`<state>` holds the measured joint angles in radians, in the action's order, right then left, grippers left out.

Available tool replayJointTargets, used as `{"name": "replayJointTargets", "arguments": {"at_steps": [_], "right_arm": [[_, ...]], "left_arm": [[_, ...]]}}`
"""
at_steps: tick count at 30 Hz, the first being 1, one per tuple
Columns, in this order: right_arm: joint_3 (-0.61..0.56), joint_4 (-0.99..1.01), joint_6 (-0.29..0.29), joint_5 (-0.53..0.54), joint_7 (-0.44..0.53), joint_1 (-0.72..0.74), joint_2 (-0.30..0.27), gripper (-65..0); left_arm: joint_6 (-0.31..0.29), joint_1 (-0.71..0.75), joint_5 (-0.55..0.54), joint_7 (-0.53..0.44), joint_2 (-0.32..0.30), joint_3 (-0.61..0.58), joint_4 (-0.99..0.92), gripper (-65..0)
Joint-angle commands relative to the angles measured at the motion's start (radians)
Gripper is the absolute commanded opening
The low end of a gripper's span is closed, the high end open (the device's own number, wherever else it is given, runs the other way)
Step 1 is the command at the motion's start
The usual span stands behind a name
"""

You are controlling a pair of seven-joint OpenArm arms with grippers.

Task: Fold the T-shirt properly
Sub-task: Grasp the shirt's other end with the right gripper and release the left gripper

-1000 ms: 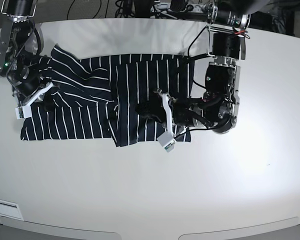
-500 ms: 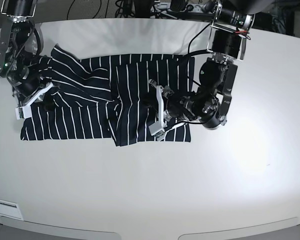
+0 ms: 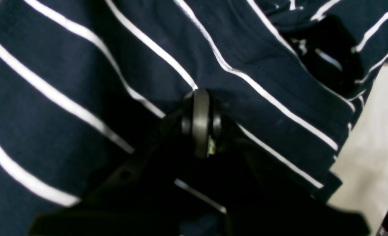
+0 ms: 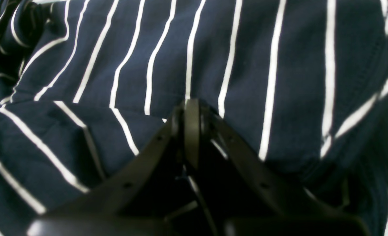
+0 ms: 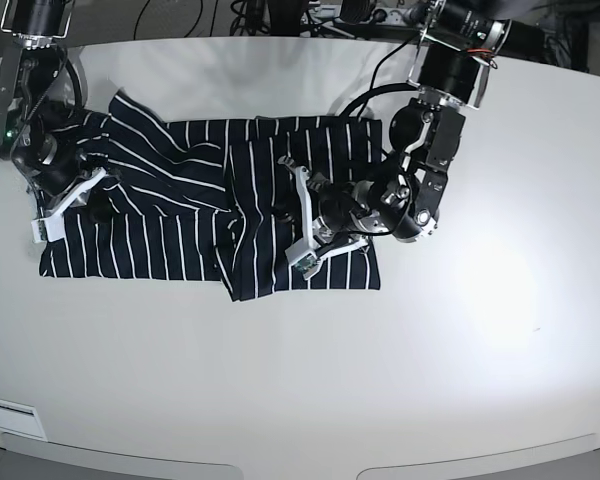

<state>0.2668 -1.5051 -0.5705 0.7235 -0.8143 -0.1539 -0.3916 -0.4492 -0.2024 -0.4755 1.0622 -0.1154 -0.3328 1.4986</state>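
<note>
The T-shirt (image 5: 170,225), dark navy with thin white stripes, lies spread across the white table (image 5: 430,350), its right part folded over towards the middle. My left gripper (image 5: 285,215) rests on that folded layer. In the left wrist view its fingers (image 3: 197,108) are pressed together with the shirt's cloth (image 3: 246,59) bunched at the tip. My right gripper (image 5: 95,205) sits over the shirt's left end. The right wrist view shows its fingers (image 4: 190,118) meeting on striped fabric (image 4: 246,65).
Cables and equipment (image 5: 310,15) crowd the table's far edge behind the shirt. The table's rounded front edge (image 5: 280,465) runs along the bottom of the base view.
My left arm has lowered and turned its gripper, the folded layer staying about where it was. The right arm has barely moved.
</note>
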Motion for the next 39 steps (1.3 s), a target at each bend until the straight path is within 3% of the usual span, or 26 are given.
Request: {"name": "replayJointTargets", "arguments": {"at_steps": [1,5,11,14,19,25,32,39], "right_arm": [[0.003,-0.023,-0.006,-0.003,-0.097,-0.01,-0.014,-50.7],[0.048,-0.138,0.006,0.069,-0.125,0.0,-0.04,-34.1],[0.174,-0.2,0.108,0.003,-0.134,0.027,-0.055,-32.9],[0.238,-0.19,0.135,-0.018,-0.169,0.026,-0.055,-28.9],[0.272,-0.114,0.158,0.025,-0.204,0.013,-0.057,-28.6],[0.272,0.061,0.098,0.277,-0.28,0.014,-0.057,-28.6],[0.236,0.1,-0.034,0.471,-0.396,0.016,-0.014,-28.6],[0.075,0.1,-0.081,0.48,-0.352,0.021,0.017,-28.6]], "left_arm": [[0.032,0.007,0.126,0.132,-0.044,0.004,-0.013,-65.0],[0.031,0.012,0.114,0.134,-0.104,0.004,-0.013,-65.0],[0.016,0.019,0.067,0.135,-0.184,0.004,-0.013,-65.0],[0.016,0.022,0.067,0.135,-0.216,0.004,-0.013,-65.0],[0.002,0.022,0.043,0.14,-0.239,0.005,-0.013,-65.0],[-0.01,0.022,0.003,0.15,-0.239,0.006,-0.013,-65.0],[-0.01,0.022,-0.014,0.149,-0.239,0.006,-0.013,-65.0],[-0.01,0.021,-0.016,0.149,-0.239,0.006,-0.013,-65.0]]}}
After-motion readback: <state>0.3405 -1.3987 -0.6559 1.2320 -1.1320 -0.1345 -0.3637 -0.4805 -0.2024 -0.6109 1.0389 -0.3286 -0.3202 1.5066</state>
